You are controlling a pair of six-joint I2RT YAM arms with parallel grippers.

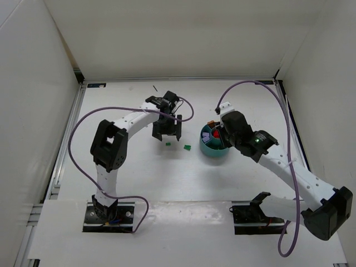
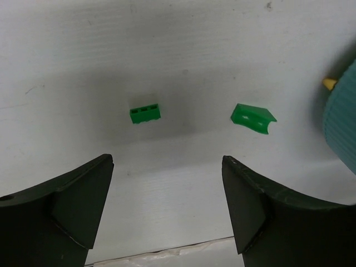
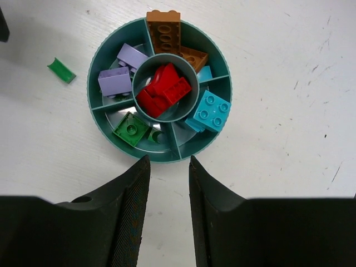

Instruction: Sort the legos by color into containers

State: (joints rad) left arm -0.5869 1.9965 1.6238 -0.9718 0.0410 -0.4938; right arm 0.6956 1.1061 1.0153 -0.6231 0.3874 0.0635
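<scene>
Teal bowl (image 3: 90, 97): red bricks (image 3: 164, 89) centre; purple, brown, blue, green wedges.

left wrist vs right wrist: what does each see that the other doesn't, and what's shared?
Left wrist only: a rectangular green brick on the table, ahead of the open left gripper. Right wrist only: the teal bowl from above, with red bricks in the centre cup and purple bricks, brown bricks, blue bricks and a square green brick in the wedges. Both: the curved green piece and the bowl, just its outer wall in left wrist.
</scene>
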